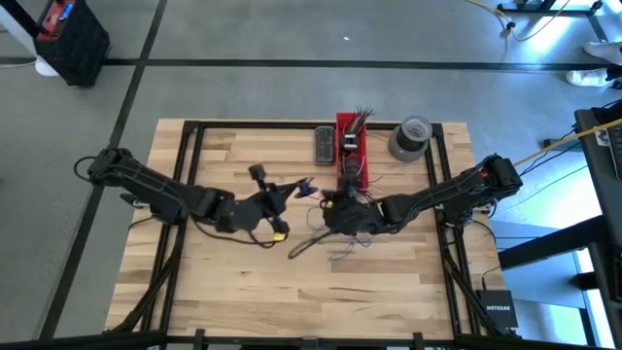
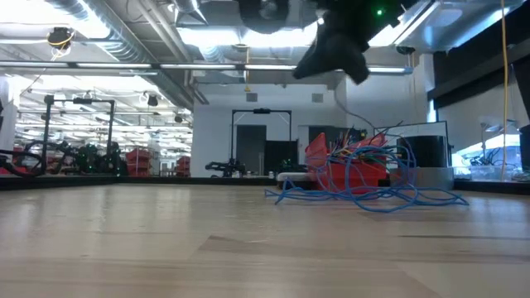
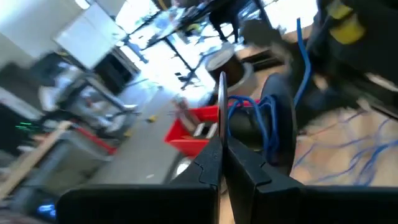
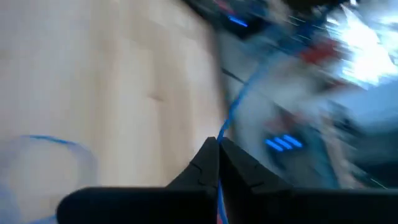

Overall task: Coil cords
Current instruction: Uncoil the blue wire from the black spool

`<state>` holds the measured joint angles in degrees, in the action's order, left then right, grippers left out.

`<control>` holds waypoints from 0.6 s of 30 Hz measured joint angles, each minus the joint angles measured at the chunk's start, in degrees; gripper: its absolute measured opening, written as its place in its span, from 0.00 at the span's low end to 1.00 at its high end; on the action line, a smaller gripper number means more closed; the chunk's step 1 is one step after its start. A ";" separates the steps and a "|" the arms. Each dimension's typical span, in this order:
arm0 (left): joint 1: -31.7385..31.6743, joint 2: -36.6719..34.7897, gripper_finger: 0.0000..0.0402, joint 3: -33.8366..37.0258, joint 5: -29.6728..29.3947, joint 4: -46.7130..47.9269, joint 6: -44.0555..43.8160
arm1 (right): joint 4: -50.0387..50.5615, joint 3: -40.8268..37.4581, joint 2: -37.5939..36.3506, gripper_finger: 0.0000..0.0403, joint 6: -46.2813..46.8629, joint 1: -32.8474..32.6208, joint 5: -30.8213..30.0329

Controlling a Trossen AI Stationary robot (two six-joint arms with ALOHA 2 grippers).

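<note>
A tangle of thin blue cords (image 2: 364,189) lies on the table in front of the red bin (image 2: 348,165); in the high view loose strands (image 1: 335,238) lie near the table's middle. My left gripper (image 1: 303,188) is shut, with the thin rim of a spool of blue cord standing up from between its fingertips and blue cord loops (image 3: 249,115) just beyond. My right gripper (image 1: 328,207) is shut on a blue cord (image 4: 239,99), close to the left gripper. Both are raised above the table (image 2: 331,45). My left gripper pinches the rim of a spool of blue cord between its two shut fingertips. My right gripper pinches a single blue cord (image 4: 222,134) between its two fingertips. The cord runs away from the tips in a nearly straight line, off the table surface.
A red bin (image 1: 352,146) with a bunch of short wire ends stands at the far middle, a grey tape roll (image 1: 410,136) to its right, a dark flat device (image 1: 323,144) to its left. A yellow tag sits on the left arm's own cable. Bare wood (image 1: 243,292) lies toward the near edge.
</note>
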<state>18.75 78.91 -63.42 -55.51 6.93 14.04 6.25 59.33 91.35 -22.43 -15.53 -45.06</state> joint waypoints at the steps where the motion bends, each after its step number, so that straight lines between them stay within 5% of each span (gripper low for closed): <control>1: 0.94 -0.34 0.01 0.00 -2.15 1.05 0.49 | 0.24 0.00 -0.01 0.02 0.38 -0.05 -4.94; 5: 3.71 -1.15 0.01 -0.01 -6.37 7.23 -0.10 | 1.45 -0.06 -0.81 0.01 0.34 -0.76 -18.24; 11: 3.75 -1.34 0.01 0.00 -6.38 17.94 -7.00 | 0.09 -0.07 -5.63 0.02 4.03 -2.79 -21.21; 14: 1.47 -1.33 0.01 0.00 -6.49 19.22 -8.74 | -3.44 -0.07 -7.45 0.02 4.05 -4.90 -15.15; 18: -2.35 -1.23 0.01 0.00 -6.54 16.67 -9.81 | -9.62 -0.02 -7.60 0.01 2.01 -6.29 3.23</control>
<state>16.40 77.69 -63.42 -62.04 23.60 4.23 -3.38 59.31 83.75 -20.42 -21.82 -41.83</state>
